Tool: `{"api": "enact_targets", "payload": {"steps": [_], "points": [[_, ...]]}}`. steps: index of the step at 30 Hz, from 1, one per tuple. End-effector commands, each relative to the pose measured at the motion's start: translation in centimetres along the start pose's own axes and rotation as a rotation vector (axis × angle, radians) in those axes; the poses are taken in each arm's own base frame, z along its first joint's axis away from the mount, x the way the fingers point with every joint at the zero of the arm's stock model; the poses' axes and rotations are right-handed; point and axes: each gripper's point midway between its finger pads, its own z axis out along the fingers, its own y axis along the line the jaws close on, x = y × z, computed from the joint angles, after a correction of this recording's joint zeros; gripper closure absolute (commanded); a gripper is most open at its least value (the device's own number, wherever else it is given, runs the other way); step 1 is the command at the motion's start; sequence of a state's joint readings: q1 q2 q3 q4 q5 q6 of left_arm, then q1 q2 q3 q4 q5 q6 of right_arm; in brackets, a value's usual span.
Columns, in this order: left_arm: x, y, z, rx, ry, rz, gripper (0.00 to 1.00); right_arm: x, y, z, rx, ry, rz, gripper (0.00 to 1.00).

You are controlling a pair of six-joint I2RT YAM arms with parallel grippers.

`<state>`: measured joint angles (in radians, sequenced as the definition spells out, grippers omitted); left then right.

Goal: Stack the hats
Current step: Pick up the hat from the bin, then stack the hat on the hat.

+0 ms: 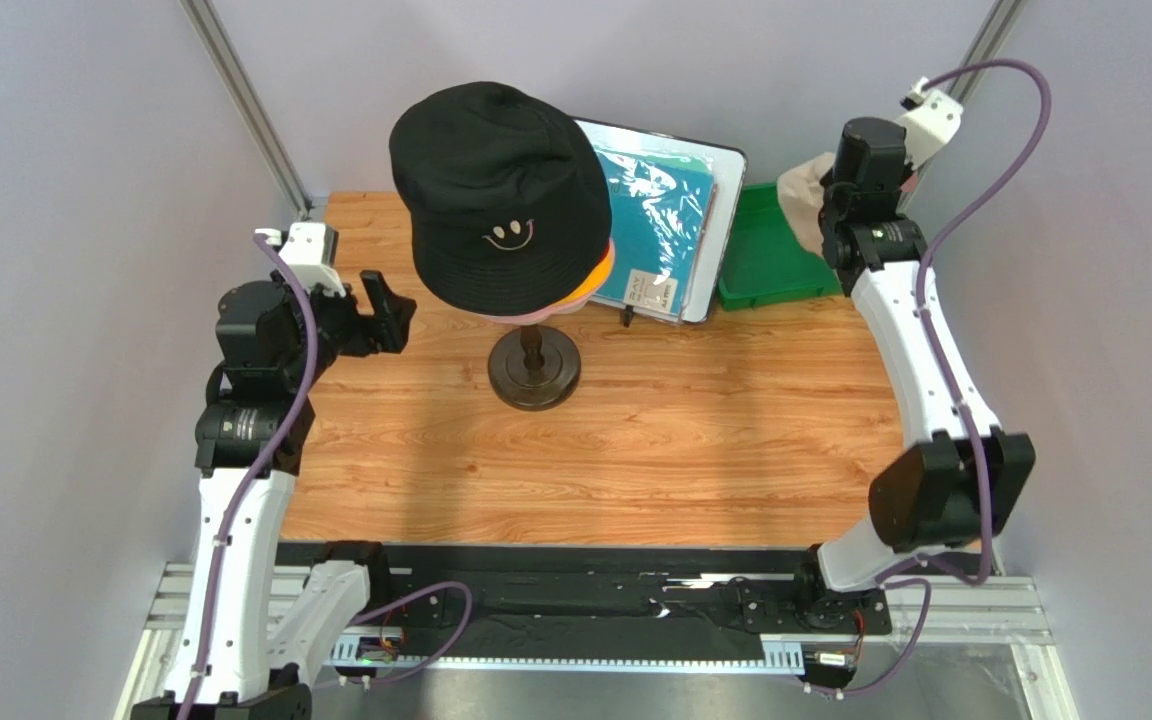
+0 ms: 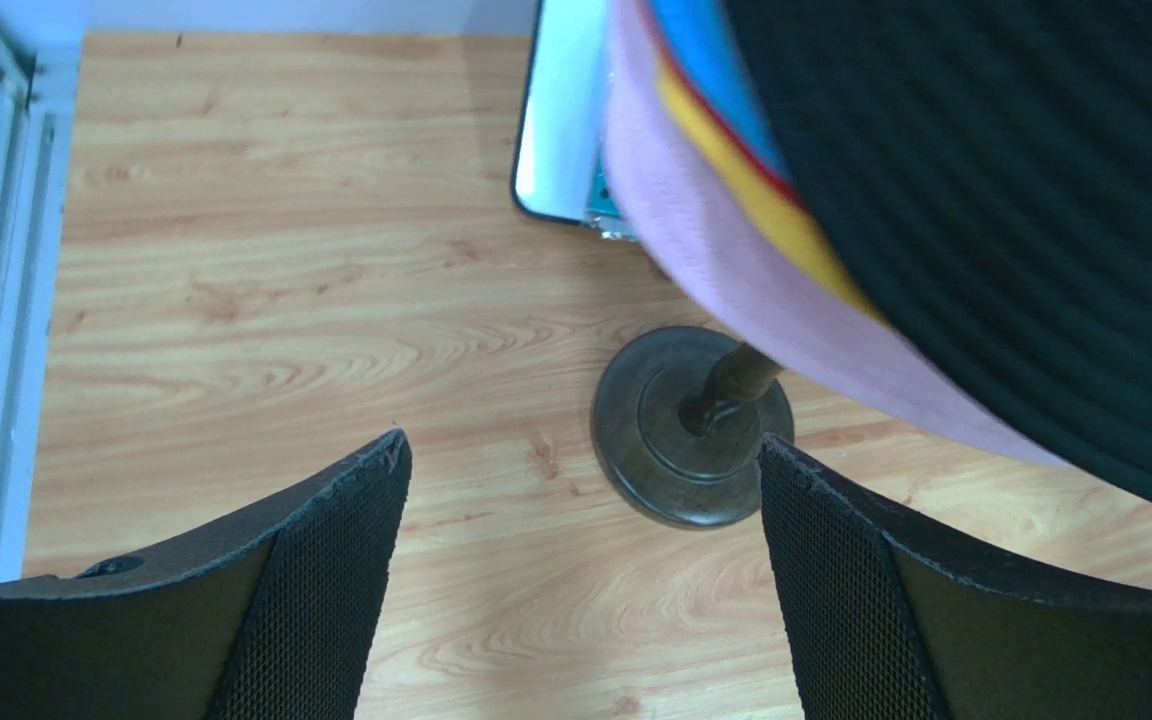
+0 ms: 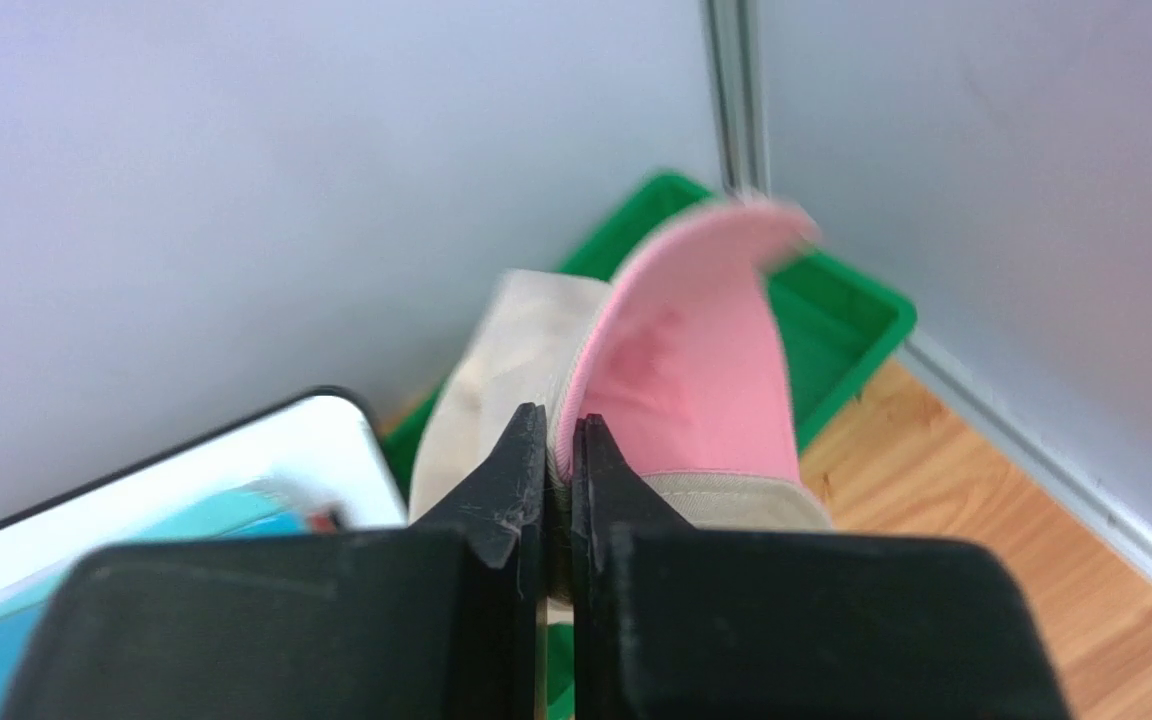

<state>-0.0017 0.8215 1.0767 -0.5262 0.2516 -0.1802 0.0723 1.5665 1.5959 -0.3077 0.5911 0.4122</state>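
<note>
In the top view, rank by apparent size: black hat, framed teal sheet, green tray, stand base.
1. black hat, though raised nearer the camera.
2. framed teal sheet, partly hidden.
3. green tray, partly hidden.
4. stand base.

On my feed the black hat carries a small white-and-pink smiley stitched on its front. Beneath its edge I see colour bands from the hats below: the blue hat, the orange-yellow hat, and the pink hat lowest. The stand is dark brown. The worktop is light honey wood with darker wavy grain. The sheet is teal in a white frame, and the tray is bright green. The beige hat shows a pink lining. The right end effector is plain black. The left end effector is black too, its pads finely meshed. The cables are purple.
</note>
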Motion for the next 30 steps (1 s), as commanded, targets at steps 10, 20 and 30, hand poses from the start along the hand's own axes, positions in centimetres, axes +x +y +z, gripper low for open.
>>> {"api": "enact_targets", "payload": {"steps": [10, 20, 30], "points": [[-8.8, -7.7, -7.5, 0.055, -0.271, 0.238, 0.15, -9.2, 2.0, -18.7, -0.143, -0.137, -0.085, 1.00], [1.4, -22.6, -7.3, 0.294, -0.110, 0.395, 0.13, 0.0, 3.0, -26.8, -0.254, -0.003, -0.194, 1.00], [6.9, -33.6, -9.4, 0.759, -0.062, 0.156, 0.07, 7.6, 7.2, -31.8, -0.448, 0.178, -0.204, 1.00]]}}
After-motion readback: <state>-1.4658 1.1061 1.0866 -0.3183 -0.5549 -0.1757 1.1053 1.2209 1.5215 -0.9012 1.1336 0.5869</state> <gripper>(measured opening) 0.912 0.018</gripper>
